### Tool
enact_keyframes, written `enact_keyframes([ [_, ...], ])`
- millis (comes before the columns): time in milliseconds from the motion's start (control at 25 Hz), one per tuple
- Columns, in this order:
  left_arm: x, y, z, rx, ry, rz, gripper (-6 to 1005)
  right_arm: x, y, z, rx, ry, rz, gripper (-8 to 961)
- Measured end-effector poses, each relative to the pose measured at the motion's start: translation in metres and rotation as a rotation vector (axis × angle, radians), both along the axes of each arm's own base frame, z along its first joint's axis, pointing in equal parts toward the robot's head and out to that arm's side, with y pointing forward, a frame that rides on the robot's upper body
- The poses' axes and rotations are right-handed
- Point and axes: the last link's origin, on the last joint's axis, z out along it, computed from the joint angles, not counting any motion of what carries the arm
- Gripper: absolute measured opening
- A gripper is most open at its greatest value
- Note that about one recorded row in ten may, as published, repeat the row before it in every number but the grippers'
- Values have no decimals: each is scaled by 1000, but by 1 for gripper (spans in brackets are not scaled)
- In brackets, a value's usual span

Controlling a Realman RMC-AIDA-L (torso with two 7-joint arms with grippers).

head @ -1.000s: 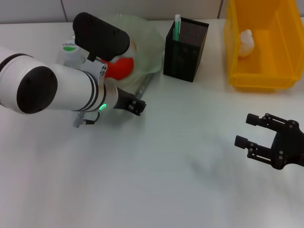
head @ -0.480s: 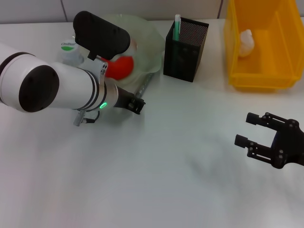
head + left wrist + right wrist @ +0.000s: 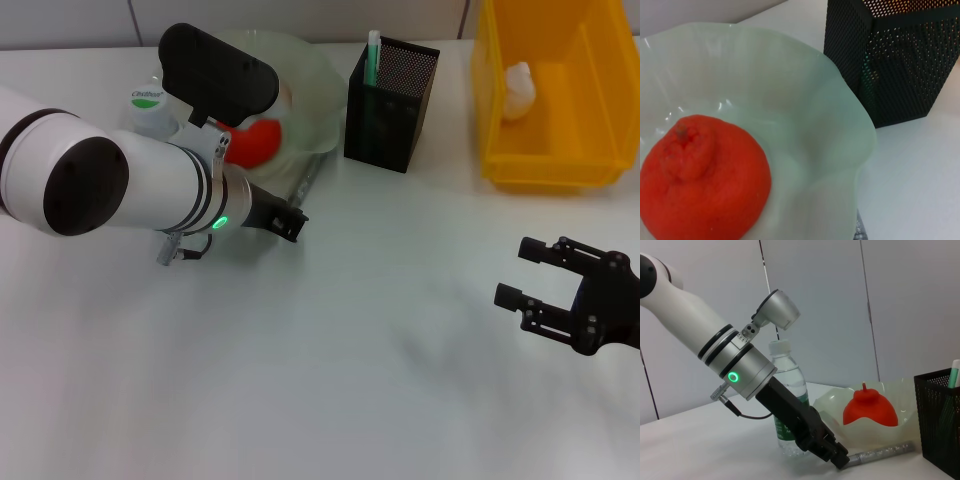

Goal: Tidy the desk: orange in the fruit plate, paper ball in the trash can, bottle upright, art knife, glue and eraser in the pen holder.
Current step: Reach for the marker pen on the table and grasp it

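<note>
Little has changed since a second ago: the left gripper (image 3: 290, 222) still sits low by the near rim of the fruit plate (image 3: 318, 95), its tip at a silver art knife (image 3: 879, 452) on the table, fingers not discernible, while the right gripper (image 3: 527, 274) is unmoved at near right, fingers apart and empty. Inside the translucent, wavy-rimmed plate rests the dimpled orange (image 3: 702, 181); the bottle (image 3: 789, 405) stands upright behind the left arm. Right of the plate, the black mesh pen holder (image 3: 390, 92) holds a green-and-white stick, and the yellow trash can (image 3: 550, 150) at far right holds a white paper ball (image 3: 518, 90).
</note>
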Motion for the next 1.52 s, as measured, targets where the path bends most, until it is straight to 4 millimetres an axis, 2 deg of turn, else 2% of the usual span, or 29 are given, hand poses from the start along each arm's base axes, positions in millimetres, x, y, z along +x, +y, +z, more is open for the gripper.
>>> enact_keyframes([
  [680,5,-8,4,-8,-20,1,196,0,0,0,1,1,-1,693],
  [1240,6,-4,1,17,-39,-9,201,0,-3,0,-7,7,3,692],
  [1520,5,-3,-2,19,-35,-12,275,1,-6,1,-10,12,5,692],
])
